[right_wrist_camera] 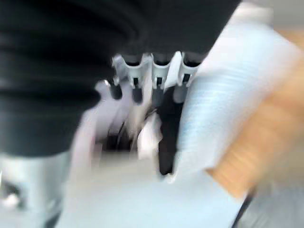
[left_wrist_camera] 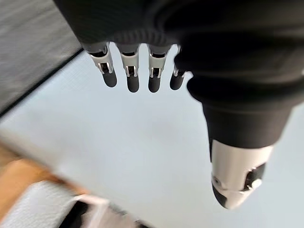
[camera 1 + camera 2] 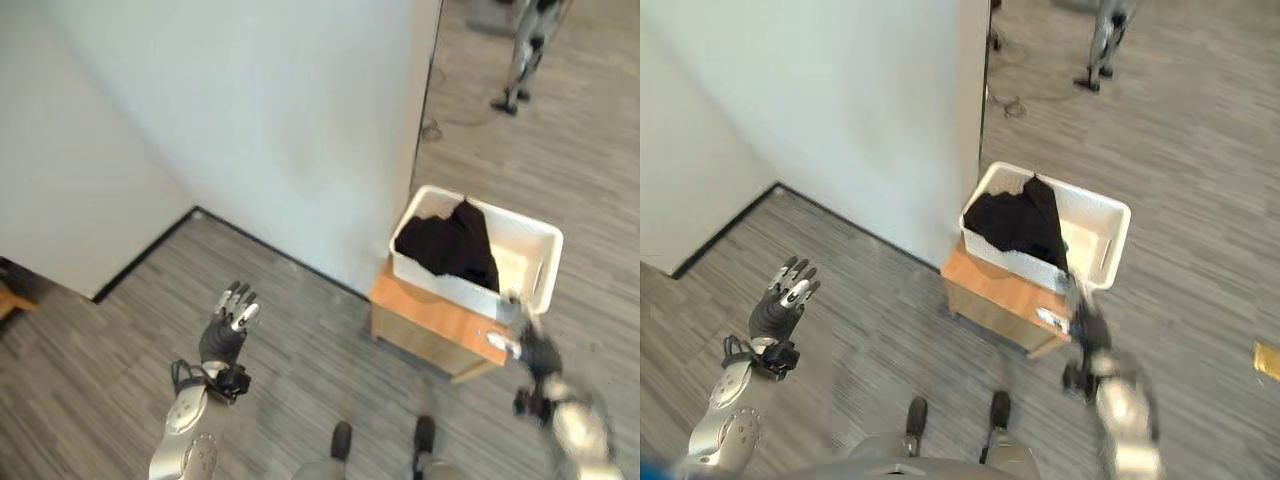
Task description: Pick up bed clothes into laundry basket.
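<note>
The dark bed clothes already lie in the white laundry basket, heaped toward its wall-side end, one fold peaking above the rim and a flap hanging over the near edge.

My right robot hand is low at the basket's near corner, beside the rim. It shows smeared in the head views and in its own wrist view, but its fingers are spread, not curled on anything. My left robot hand is raised over the bare wooden floor, well apart from the basket, fingers straight and spread, holding nothing; its wrist view shows them pointing at the pale wall.

The basket sits on a small wooden surface and overhangs its far side. That is my main worry: if my right robot hand knocks or drags the near rim, I judge the basket could slide or tip off. The flap draped over the near edge is the second risk; a fingertip snagging it on the way out could pull the cloth back over the rim and onto the floor. The wall corner stands close behind the basket, so a wide swing might also strike it.
</note>
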Controlling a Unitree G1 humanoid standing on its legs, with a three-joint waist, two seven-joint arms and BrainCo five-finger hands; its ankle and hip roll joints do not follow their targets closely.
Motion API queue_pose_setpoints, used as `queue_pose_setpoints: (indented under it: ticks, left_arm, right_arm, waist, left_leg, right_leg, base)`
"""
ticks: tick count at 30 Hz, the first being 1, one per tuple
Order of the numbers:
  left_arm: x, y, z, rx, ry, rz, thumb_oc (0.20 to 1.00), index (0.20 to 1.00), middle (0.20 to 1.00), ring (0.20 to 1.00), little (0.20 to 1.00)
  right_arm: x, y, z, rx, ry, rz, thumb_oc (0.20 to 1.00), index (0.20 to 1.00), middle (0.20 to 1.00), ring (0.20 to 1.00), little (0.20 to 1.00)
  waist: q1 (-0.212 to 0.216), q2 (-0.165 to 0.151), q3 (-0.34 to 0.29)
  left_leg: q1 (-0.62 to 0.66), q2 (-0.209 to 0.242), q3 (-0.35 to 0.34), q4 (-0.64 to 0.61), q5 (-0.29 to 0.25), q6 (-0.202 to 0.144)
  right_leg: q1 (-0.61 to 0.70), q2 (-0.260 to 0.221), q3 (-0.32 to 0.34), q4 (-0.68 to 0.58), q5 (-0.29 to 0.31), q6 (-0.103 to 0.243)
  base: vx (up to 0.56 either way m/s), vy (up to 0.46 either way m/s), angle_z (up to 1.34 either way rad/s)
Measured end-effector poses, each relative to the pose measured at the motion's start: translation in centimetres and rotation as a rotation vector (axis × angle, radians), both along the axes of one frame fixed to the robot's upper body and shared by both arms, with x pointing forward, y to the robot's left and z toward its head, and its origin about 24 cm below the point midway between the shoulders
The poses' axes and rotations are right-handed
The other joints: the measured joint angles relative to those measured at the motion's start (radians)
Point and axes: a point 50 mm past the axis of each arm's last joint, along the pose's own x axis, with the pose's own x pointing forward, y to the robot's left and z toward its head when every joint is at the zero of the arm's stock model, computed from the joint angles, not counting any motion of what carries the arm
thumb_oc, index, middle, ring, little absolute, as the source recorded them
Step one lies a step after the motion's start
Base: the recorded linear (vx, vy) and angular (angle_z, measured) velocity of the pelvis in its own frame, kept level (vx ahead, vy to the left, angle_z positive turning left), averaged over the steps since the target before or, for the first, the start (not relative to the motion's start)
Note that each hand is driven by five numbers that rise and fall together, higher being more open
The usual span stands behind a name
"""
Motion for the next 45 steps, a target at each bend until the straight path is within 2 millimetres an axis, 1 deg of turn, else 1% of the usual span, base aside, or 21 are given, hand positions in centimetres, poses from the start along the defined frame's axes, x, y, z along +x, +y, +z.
queue_pose_setpoints:
  ticks: [4, 11, 12, 13, 16, 18, 19, 20, 22, 23, 25, 27, 30, 32, 34, 35, 36, 37, 38, 40, 45]
  left_arm:
    - [-2.4, -1.7, -3.4, -0.112, 0.105, 0.084, 1.0, 1.0, 1.0, 1.0, 1.0]
    - [-1.0, -2.3, -2.6, -0.092, 0.071, 0.026, 1.0, 1.0, 1.0, 1.0, 1.0]
    - [-1.1, -2.3, -2.9, -0.092, 0.082, 0.035, 1.0, 1.0, 1.0, 1.0, 1.0]
    - [-1.4, -1.9, -2.8, -0.076, 0.081, 0.05, 1.0, 1.0, 1.0, 1.0, 1.0]
    - [-2.3, 0.6, -3.4, 0.022, 0.14, 0.15, 1.0, 1.0, 1.0, 1.0, 1.0]
    - [-2.8, 2.6, -2.9, 0.095, 0.158, 0.189, 1.0, 1.0, 1.0, 1.0, 1.0]
    - [-2.8, 2.9, -2.7, 0.11, 0.155, 0.192, 1.0, 1.0, 1.0, 1.0, 1.0]
    - [-2.5, 3.3, -2.4, 0.123, 0.147, 0.194, 1.0, 1.0, 1.0, 1.0, 1.0]
    - [-1.3, 2.8, -2.0, 0.126, 0.119, 0.164, 1.0, 1.0, 1.0, 1.0, 1.0]
    - [-0.2, 1.5, -1.9, 0.084, 0.089, 0.14, 1.0, 1.0, 1.0, 1.0, 1.0]
    - [1.8, -0.6, -1.4, 0.081, 0.049, 0.036, 1.0, 1.0, 1.0, 1.0, 1.0]
    - [1.8, -2.0, -0.8, 0.078, 0.012, 0.005, 1.0, 1.0, 1.0, 1.0, 1.0]
    - [0.0, -1.7, -2.0, 0.043, 0.06, 0.066, 1.0, 1.0, 1.0, 1.0, 1.0]
    - [-1.4, -1.0, -3.2, 0.025, 0.118, 0.12, 1.0, 1.0, 1.0, 1.0, 1.0]
    - [-1.4, -1.7, -4.3, 0.0, 0.16, 0.112, 1.0, 1.0, 1.0, 1.0, 1.0]
    - [-0.8, -2.3, -4.4, -0.004, 0.165, 0.083, 1.0, 1.0, 1.0, 1.0, 1.0]
    - [-0.4, -2.6, -4.1, 0.004, 0.154, 0.06, 1.0, 1.0, 1.0, 1.0, 1.0]
    - [-0.7, -2.4, -4.1, 0.015, 0.159, 0.062, 1.0, 1.0, 1.0, 1.0, 1.0]
    - [-0.8, -2.4, -4.2, 0.015, 0.168, 0.06, 1.0, 1.0, 1.0, 1.0, 1.0]
    - [-0.7, -3.0, -3.8, -0.001, 0.147, 0.047, 1.0, 1.0, 1.0, 1.0, 1.0]
    - [-0.5, -3.3, -3.1, -0.005, 0.116, 0.043, 1.0, 1.0, 1.0, 1.0, 1.0]
  right_arm:
    - [-2.2, 0.8, -1.1, 0.105, 0.076, 0.081, 1.0, 1.0, 1.0, 1.0, 1.0]
    - [7.1, 3.1, 4.5, 0.025, -0.221, 0.312, 1.0, 1.0, 1.0, 1.0, 1.0]
    - [8.1, 2.9, 5.6, 0.029, -0.281, 0.253, 1.0, 1.0, 1.0, 1.0, 1.0]
    - [8.6, 3.2, 6.6, 0.026, -0.334, 0.262, 1.0, 1.0, 1.0, 1.0, 1.0]
    - [9.3, 5.7, 7.0, 0.074, -0.377, 0.28, 1.0, 1.0, 1.0, 1.0, 1.0]
    - [8.2, 6.4, 5.8, 0.076, -0.327, 0.301, 1.0, 1.0, 1.0, 1.0, 1.0]
    - [7.9, 6.1, 5.5, 0.072, -0.31, 0.287, 1.0, 1.0, 1.0, 1.0, 1.0]
    - [7.6, 5.5, 5.2, 0.066, -0.298, 0.259, 1.0, 1.0, 1.0, 1.0, 1.0]
    - [7.3, 4.7, 4.8, 0.059, -0.279, 0.215, 1.0, 1.0, 1.0, 1.0, 1.0]
    - [6.7, 3.9, 4.4, 0.044, -0.258, 0.186, 1.0, 1.0, 1.0, 1.0, 1.0]
    - [4.6, 2.2, 2.9, 0.027, -0.179, 0.114, 1.0, 1.0, 1.0, 1.0, 1.0]
    - [3.7, 1.2, 2.1, 0.014, -0.123, 0.082, 1.0, 1.0, 1.0, 1.0, 1.0]
    - [4.4, 0.1, 1.7, 0.0, -0.102, 0.043, 1.0, 1.0, 1.0, 1.0, 1.0]
    - [5.3, -0.7, 2.1, -0.03, -0.116, 0.049, 1.0, 1.0, 1.0, 1.0, 1.0]
    - [5.3, -1.3, 2.3, -0.065, -0.112, 0.047, 1.0, 1.0, 1.0, 1.0, 1.0]
    - [4.9, -1.8, 2.1, -0.073, -0.097, 0.023, 1.0, 1.0, 1.0, 1.0, 1.0]
    - [4.6, -1.9, 1.9, -0.07, -0.087, 0.002, 1.0, 1.0, 1.0, 1.0, 1.0]
    - [4.6, -1.2, 1.9, -0.041, -0.102, -0.003, 1.0, 1.0, 1.0, 1.0, 1.0]
    - [4.5, -1.1, 1.9, -0.034, -0.108, -0.012, 1.0, 1.0, 1.0, 1.0, 1.0]
    - [4.1, -1.3, 2.1, -0.032, -0.115, -0.037, 1.0, 1.0, 1.0, 1.0, 1.0]
    - [4.1, -1.1, 1.9, -0.044, -0.094, -0.007, 1.0, 1.0, 1.0, 1.0, 1.0]
  waist:
    - [-0.007, 0.007, -0.052]
    - [0.114, -0.066, -0.076]
    - [0.137, -0.092, -0.071]
    - [0.139, -0.052, -0.08]
    - [0.141, -0.035, -0.049]
    - [0.135, -0.052, -0.042]
    - [0.141, -0.061, -0.034]
    - [0.127, -0.056, -0.03]
    - [0.079, -0.049, -0.007]
    - [0.055, -0.051, 0.02]
    - [-0.001, -0.073, 0.036]
    - [-0.016, -0.108, 0.045]
    - [0.019, -0.098, 0.046]
    - [0.042, -0.101, 0.057]
    - [0.02, -0.082, 0.065]
    - [-0.002, -0.081, 0.07]
    - [-0.035, -0.102, 0.078]
    - [-0.034, -0.139, 0.074]
    - [-0.041, -0.152, 0.07]
    - [-0.072, -0.128, 0.068]
    - [-0.077, -0.044, 0.026]
  left_leg:
    - [0.034, 0.001, 0.005, -0.001, -0.008, 0.008]
    - [0.035, -0.029, -0.049, 0.042, -0.009, 0.02]
    - [0.011, -0.116, -0.088, 0.144, -0.013, 0.084]
    - [0.013, -0.129, -0.121, 0.134, -0.049, 0.136]
    - [-0.007, -0.168, -0.17, 0.207, -0.057, 0.165]
    - [-0.014, -0.185, -0.225, 0.219, -0.048, 0.175]
    - [-0.009, -0.205, -0.29, 0.23, -0.048, 0.175]
    - [-0.043, -0.217, -0.385, 0.26, -0.051, 0.159]
    - [-0.061, -0.224, -0.463, 0.272, -0.042, 0.142]
    - [-0.06, -0.251, -0.546, 0.28, -0.039, 0.106]
    - [-0.048, -0.288, -0.639, 0.247, -0.043, 0.102]
    - [-0.004, -0.285, -0.682, 0.167, -0.037, 0.112]
    - [0.006, -0.217, -0.665, 0.14, -0.037, 0.115]
    - [-0.015, -0.153, -0.555, 0.187, -0.087, 0.095]
    - [-0.086, -0.104, -0.349, 0.233, -0.092, 0.16]
    - [-0.117, -0.062, -0.187, 0.209, -0.097, 0.226]
    - [-0.131, -0.015, 0.029, 0.215, -0.101, 0.201]
    - [-0.149, 0.02, 0.196, 0.306, -0.107, 0.115]
    - [-0.148, 0.039, 0.273, 0.336, -0.113, 0.106]
    - [-0.09, 0.048, 0.281, 0.292, -0.124, 0.051]
    - [0.038, 0.051, 0.172, 0.107, -0.095, 0.049]
  right_leg:
    - [0.037, -0.002, 0.001, 0.005, -0.011, 0.002]
    - [0.066, -0.025, -0.068, 0.033, -0.025, 0.009]
    - [0.051, -0.089, -0.114, 0.136, -0.093, 0.039]
    - [0.042, -0.099, -0.116, 0.244, -0.111, 0.05]
    - [-0.201, -0.177, 0.003, 0.781, -0.147, 0.028]
    - [-0.245, -0.123, 0.126, 0.869, -0.156, 0.039]
    - [-0.258, -0.072, 0.17, 0.865, -0.169, 0.037]
    - [-0.255, 0.042, 0.254, 0.732, -0.212, 0.026]
    - [-0.218, 0.103, 0.295, 0.495, -0.236, 0.03]
    - [-0.214, 0.175, 0.412, 0.44, -0.27, 0.019]
    - [-0.177, 0.167, 0.492, 0.308, -0.257, 0.024]
    - [-0.133, 0.096, 0.367, 0.246, -0.169, -0.016]
    - [-0.086, 0.127, 0.316, 0.249, -0.16, -0.026]
    - [-0.042, 0.147, 0.244, 0.242, -0.135, -0.093]
    - [0.007, 0.131, 0.109, 0.232, -0.136, -0.114]
    - [0.031, 0.116, 0.023, 0.233, -0.147, -0.124]
    - [0.055, 0.094, -0.051, 0.229, -0.164, -0.147]
    - [0.073, 0.063, -0.106, 0.209, -0.184, -0.166]
    - [0.091, 0.044, -0.148, 0.174, -0.181, -0.171]
    - [0.117, 0.033, -0.195, 0.154, -0.17, -0.143]
    - [0.115, 0.056, -0.229, 0.178, -0.178, -0.129]
  base:
    - [0.08, 0.012, -0.04]
    - [0.06, 0.129, 0.25]
    - [0.03, 0.225, 1.1]
    - [0.07, 0.367, 1.32]
    - [0.09, 0.101, 1.27]
    - [0.2, -0.031, 1.36]
    - [0.25, -0.103, 1.76]
    - [0.41, -0.167, 2.0]
    - [0.36, -0.162, 2.01]
    - [0.12, -0.177, 2.46]
    - [0.07, -0.219, 2.6]
    - [0.15, -0.396, 2.04]
    - [0.13, -0.245, 1.09]
    - [0.09, -0.318, 1.19]
    - [-0.09, -0.219, 1.84]
    - [-0.15, -0.121, 2.33]
    - [-0.11, -0.073, 2.22]
    - [-0.13, -0.066, 1.67]
    - [-0.07, -0.019, 1.28]
    - [0.02, 0.003, 1.17]
    - [0.03, 0.018, 0.34]
